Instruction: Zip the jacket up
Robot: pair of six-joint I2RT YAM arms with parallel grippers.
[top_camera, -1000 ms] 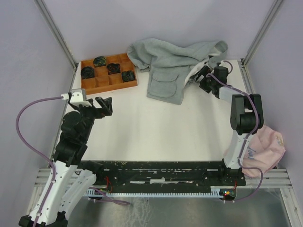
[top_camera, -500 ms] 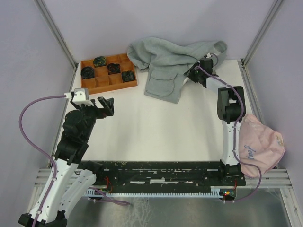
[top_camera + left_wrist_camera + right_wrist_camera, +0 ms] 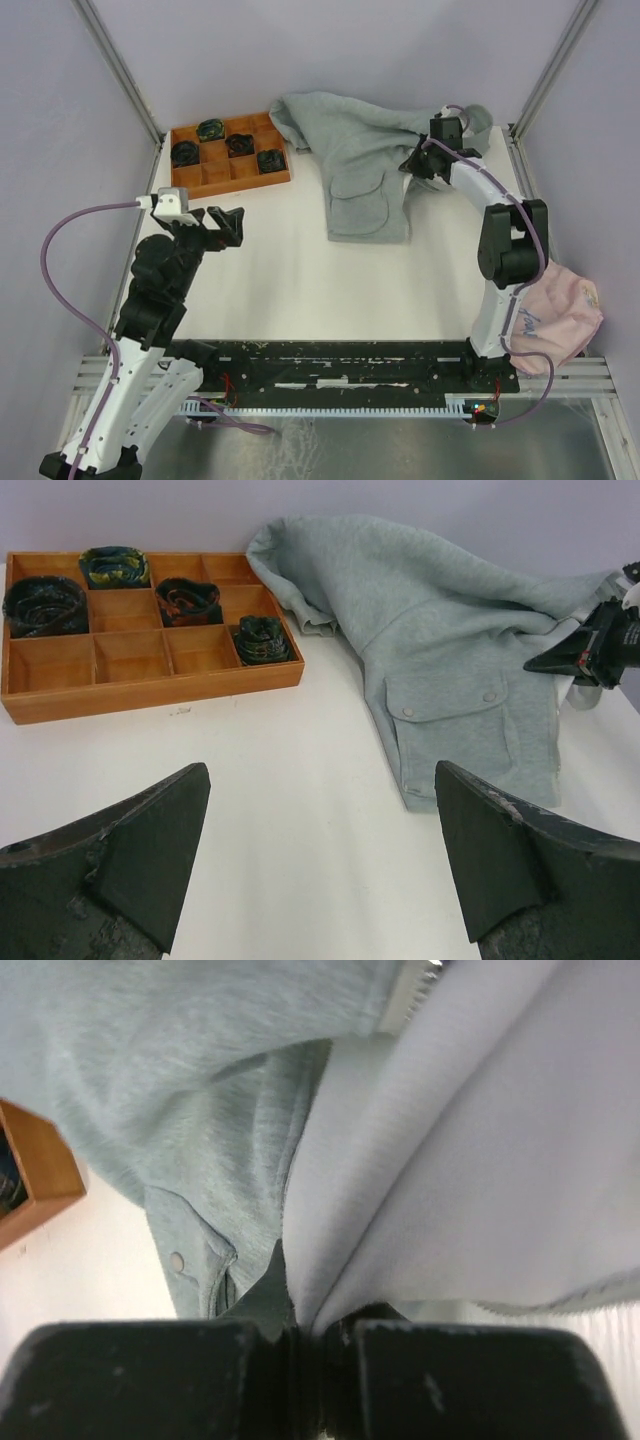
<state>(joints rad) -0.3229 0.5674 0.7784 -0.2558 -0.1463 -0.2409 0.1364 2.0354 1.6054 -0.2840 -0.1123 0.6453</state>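
The grey jacket [image 3: 365,160] lies rumpled at twelve to one o'clock on the bench [image 3: 300,290], its front open and white lining showing. The right jaws are clamped on a fold of that front edge at one o'clock. The left jaws stand wide apart and empty at nine o'clock, near the wooden tray [image 3: 235,186] at eleven. No zip teeth appear joined: the job looks barely begun, with spreading the cloth, mating the zip and pulling it shut all left.
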